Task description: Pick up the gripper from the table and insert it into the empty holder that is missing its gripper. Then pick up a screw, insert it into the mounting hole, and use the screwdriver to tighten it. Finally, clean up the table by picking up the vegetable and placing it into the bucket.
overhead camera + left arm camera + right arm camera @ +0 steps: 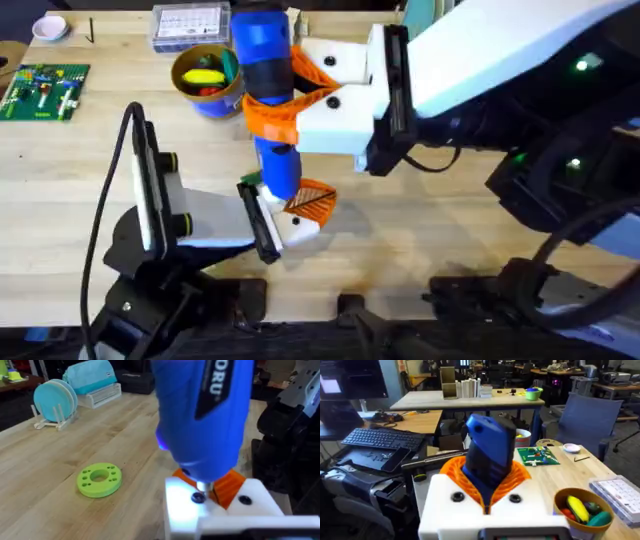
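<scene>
I have the screwdriver [268, 90] pinched between my right gripper's [300, 95] orange ribbed pads, which press against its blue barrel from both sides; from my right wrist the barrel [489, 457] rises straight up out of the orange fingers [517, 476]. It stands upright over the middle of the table, bit pointing down.

The bit comes down on the holder [300, 228], the white mount that is part of my left gripper [262, 222] at the front of the table. Seen from my left wrist, the thin metal tip meets a small dark screw head [198, 497] sunk in the white face [180, 502] (a second dark hole sits just beside it, toward the far edge). The gripper [312, 200], the orange ribbed wedge, sits in the top of that mount, touching it, right beside the bit.

My left jaws hold nothing.

The bucket [205, 78] stands well back on the table, behind the screwdriver. A lime-green disc [99, 479] lies flat on the wood near the mount.
</scene>
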Robot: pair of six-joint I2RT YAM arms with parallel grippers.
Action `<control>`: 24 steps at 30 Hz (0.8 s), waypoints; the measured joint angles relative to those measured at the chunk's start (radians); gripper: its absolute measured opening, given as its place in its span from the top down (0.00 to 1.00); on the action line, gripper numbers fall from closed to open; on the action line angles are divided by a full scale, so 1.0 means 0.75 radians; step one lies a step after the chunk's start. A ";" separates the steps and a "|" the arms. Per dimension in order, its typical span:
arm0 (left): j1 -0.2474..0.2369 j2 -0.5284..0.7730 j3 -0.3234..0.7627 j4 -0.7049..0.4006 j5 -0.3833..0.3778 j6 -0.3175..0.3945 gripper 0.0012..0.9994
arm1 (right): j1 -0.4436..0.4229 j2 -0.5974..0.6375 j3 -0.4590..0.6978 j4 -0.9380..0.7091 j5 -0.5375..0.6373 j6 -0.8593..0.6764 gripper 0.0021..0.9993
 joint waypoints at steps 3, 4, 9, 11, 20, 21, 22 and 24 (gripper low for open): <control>0.000 0.000 0.000 0.000 -0.001 0.000 1.00 | 0.000 0.000 0.000 0.001 0.000 -0.013 0.98; 0.000 0.000 0.000 0.000 -0.001 0.000 1.00 | 0.000 0.000 0.000 0.001 0.000 -0.017 0.98; 0.000 0.000 0.000 0.000 0.000 0.000 1.00 | 0.000 -0.001 0.000 0.043 0.000 -0.023 0.98; 0.000 0.000 0.000 0.000 0.000 0.000 1.00 | 0.000 -0.010 0.000 0.053 0.000 -0.028 0.98; 0.000 0.000 0.000 0.000 -0.001 0.000 1.00 | 0.000 -0.046 0.000 0.029 0.000 -0.029 0.98; 0.000 0.000 0.000 0.000 0.000 0.000 1.00 | 0.000 -0.046 0.000 0.028 0.000 -0.028 0.98; 0.000 0.000 0.000 0.000 0.000 0.000 1.00 | 0.000 -0.046 0.000 0.028 0.000 -0.028 0.98; 0.000 0.000 0.000 0.000 0.000 0.000 1.00 | 0.000 -0.046 0.000 0.020 0.000 -0.028 0.98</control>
